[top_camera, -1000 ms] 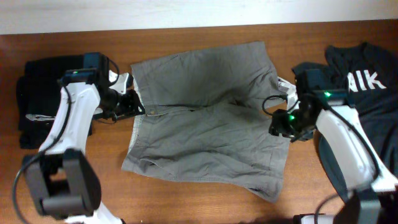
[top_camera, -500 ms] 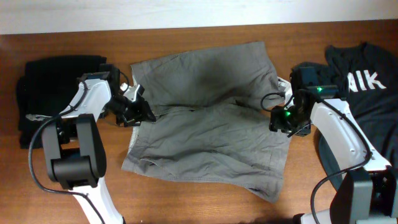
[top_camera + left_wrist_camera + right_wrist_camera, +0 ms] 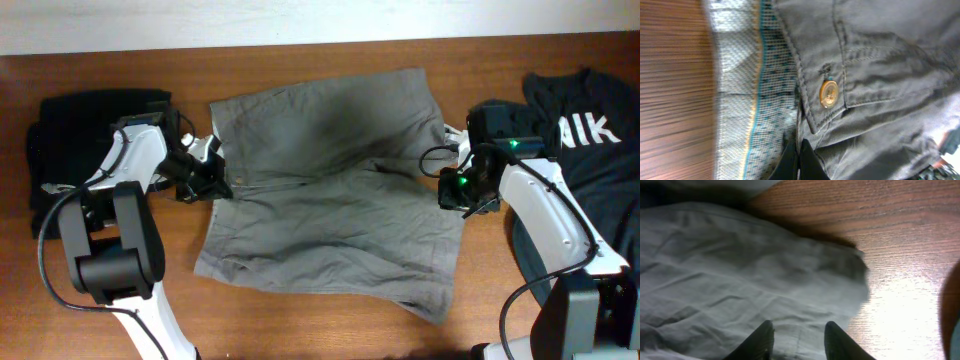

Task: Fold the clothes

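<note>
The grey-khaki shorts [image 3: 330, 200] lie spread on the wooden table, waistband to the left, legs to the right. My left gripper [image 3: 215, 178] is at the waistband's edge. In the left wrist view its black fingers [image 3: 799, 160] are pressed together on the fabric fold just below the brass button [image 3: 829, 94], beside the checked inner lining [image 3: 740, 100]. My right gripper [image 3: 452, 192] sits at the hem of the lower leg. In the right wrist view it [image 3: 799, 337] stands with its fingers apart, tips above the cloth [image 3: 740, 270], nothing between them.
A folded black garment [image 3: 80, 120] lies at the far left, close to the left arm. A dark T-shirt with white letters [image 3: 590, 130] covers the right end of the table [image 3: 300, 320]. The table's back edge [image 3: 300, 45] runs just behind the shorts.
My left gripper has come down and shut on the waistband. The right gripper's fingers have come closer together above the leg hem, with little arm movement.
</note>
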Robot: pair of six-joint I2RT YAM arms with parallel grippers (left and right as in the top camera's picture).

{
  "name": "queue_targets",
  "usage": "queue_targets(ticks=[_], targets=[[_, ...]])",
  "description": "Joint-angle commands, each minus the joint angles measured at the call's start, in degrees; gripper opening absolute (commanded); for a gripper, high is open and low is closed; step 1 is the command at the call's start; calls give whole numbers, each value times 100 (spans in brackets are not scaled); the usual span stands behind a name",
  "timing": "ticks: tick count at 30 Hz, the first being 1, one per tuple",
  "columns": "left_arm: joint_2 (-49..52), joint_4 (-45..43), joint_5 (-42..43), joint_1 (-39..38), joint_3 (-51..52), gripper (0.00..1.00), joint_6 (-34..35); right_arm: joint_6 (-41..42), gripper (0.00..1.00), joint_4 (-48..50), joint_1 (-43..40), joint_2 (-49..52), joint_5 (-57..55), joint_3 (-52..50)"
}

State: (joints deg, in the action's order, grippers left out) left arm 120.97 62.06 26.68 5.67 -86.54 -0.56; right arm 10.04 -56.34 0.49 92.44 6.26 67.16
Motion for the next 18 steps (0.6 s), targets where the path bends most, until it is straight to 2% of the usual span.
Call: queue_targets(ticks=[1,5,9,10,12,13,15,18], targets=[[-205,46,-660,33,-81,0,101,-42,36,52,-24,2,-94,133],[-205,52,-728,35,-50,0,114,-42,36,92,-24,2,-94,133],[-205,79,-1141,22,-50,1,389,-48,36,92,-24,2,-96,133],[-205,105,-1266,9,-48,7,474,-68,36,94,-24,2,-96,133],[-208,166,-1394,-4,-50,26,553,-85,36,136,-24,2,-94,136],[-214,162,-1410,-2,-59,31,553,-85,36,160,-24,2,-94,146],[-245,173,-1405,-2,-153,34,643,-85,36,175,-24,2,-61,197],[-361,378,-1390,-33,-459,35,684,-85,26,149,-24,2,245,229]])
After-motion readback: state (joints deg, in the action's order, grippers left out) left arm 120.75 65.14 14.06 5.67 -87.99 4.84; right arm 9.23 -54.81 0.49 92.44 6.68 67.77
